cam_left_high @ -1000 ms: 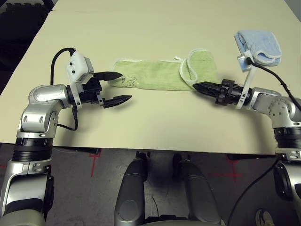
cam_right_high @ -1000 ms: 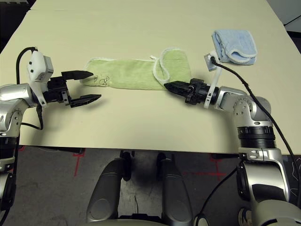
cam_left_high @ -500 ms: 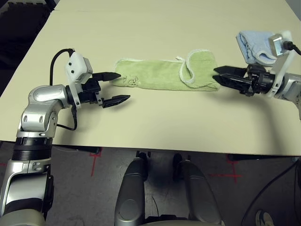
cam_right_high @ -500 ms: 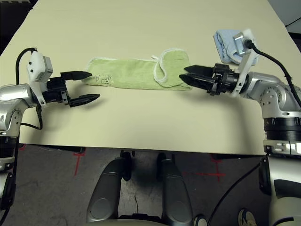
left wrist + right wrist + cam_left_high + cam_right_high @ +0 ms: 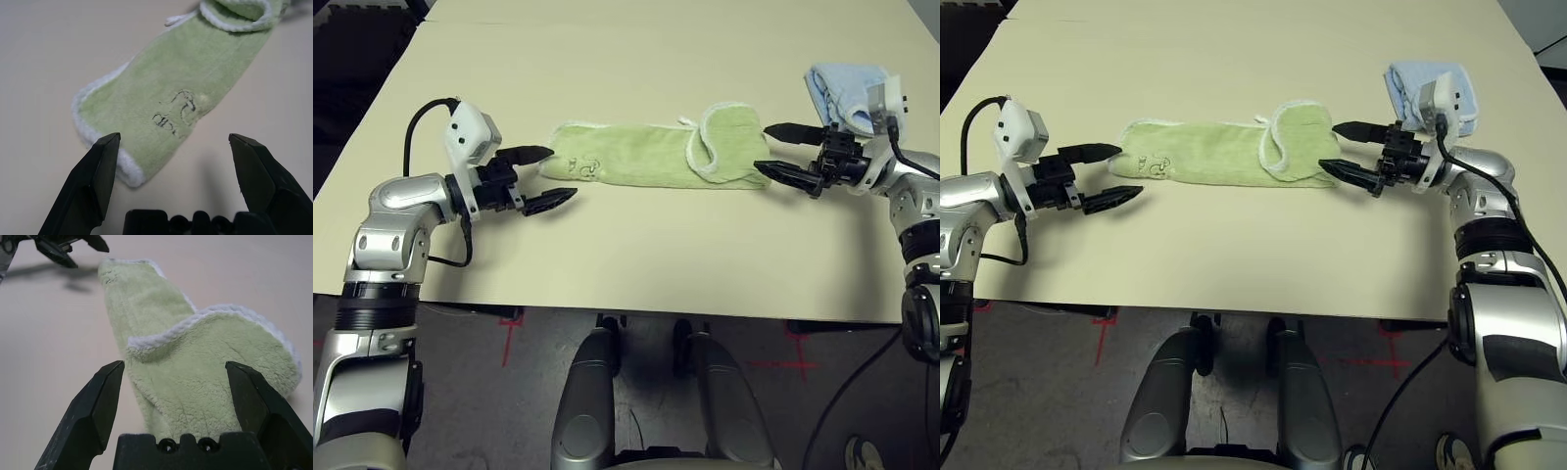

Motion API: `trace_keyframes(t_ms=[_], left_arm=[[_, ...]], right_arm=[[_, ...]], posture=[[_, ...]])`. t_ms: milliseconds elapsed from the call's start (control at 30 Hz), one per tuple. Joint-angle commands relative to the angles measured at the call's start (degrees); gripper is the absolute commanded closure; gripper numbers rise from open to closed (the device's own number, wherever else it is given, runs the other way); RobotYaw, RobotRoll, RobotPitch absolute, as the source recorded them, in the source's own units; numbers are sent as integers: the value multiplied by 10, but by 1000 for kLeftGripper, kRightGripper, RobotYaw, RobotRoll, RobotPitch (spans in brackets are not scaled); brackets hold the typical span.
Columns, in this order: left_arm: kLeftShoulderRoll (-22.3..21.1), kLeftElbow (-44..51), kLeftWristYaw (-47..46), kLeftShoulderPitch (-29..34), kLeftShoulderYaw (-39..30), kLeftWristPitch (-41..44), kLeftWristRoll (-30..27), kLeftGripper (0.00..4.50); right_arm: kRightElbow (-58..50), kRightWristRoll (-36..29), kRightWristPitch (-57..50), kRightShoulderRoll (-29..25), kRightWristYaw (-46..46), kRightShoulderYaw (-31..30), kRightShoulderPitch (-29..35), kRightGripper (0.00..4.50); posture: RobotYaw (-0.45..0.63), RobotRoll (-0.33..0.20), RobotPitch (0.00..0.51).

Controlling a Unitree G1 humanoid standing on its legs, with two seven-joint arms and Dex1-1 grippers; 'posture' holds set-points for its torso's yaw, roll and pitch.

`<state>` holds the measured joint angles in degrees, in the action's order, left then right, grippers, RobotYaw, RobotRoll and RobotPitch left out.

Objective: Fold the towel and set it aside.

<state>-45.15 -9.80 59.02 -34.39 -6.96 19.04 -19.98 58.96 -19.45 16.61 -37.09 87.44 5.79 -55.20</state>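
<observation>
The towel (image 5: 651, 157) lies flat on the tabletop (image 5: 636, 264) as a long folded strip, running left to right about midway between the near and far edges. Its right end is doubled back on itself, so a loop of white edging curls over the green pile there. The small dark embroidery sits near its left end.

The left gripper (image 5: 540, 176) reaches in from the left side with the forearm roughly level and the fingers pointing toward the towel's left end. Its jaws stand wide apart and grasp nothing; one fingertip (image 5: 108, 147) is just beside the near-left corner of the strip, and whether it touches the white edge cannot be told.

The right gripper (image 5: 770, 150) comes in from the right side, also held about level, pointing at the towel's doubled right end. Its jaws are likewise spread and empty, with the folded end lying between the two fingers (image 5: 105, 391) in the right wrist view, a little short of them.

A light blue cloth (image 5: 1408, 88) rests toward the far right corner of the tabletop, behind the right wrist and apart from the towel.
</observation>
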Motion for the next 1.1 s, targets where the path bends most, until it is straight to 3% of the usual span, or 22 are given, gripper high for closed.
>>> trace_keyframes(t_ms=[33,167,433,600,733,1100], left_arm=[[17,33,-68,16,-33,86,-26,0],[20,71,-109,5,-59,180,-61,0],[-28,101,-91,-39,-68,399,-168,0],[-5,68,-133,-65,-91,505,-211,0],[16,58,-161,-61,-105,542,-223,0],[17,0,-204,-76,-126,593,-221,0]], right_arm=[[17,5,54,1,25,15,17,10],[22,8,71,8,40,16,25,10],[27,16,63,13,36,19,20,10],[23,19,64,14,35,19,22,10],[22,23,67,11,31,20,26,10],[22,32,72,9,24,22,29,10]], posture=[[96,0,267],[110,0,271],[108,0,270],[100,0,269],[93,0,269],[86,0,269]])
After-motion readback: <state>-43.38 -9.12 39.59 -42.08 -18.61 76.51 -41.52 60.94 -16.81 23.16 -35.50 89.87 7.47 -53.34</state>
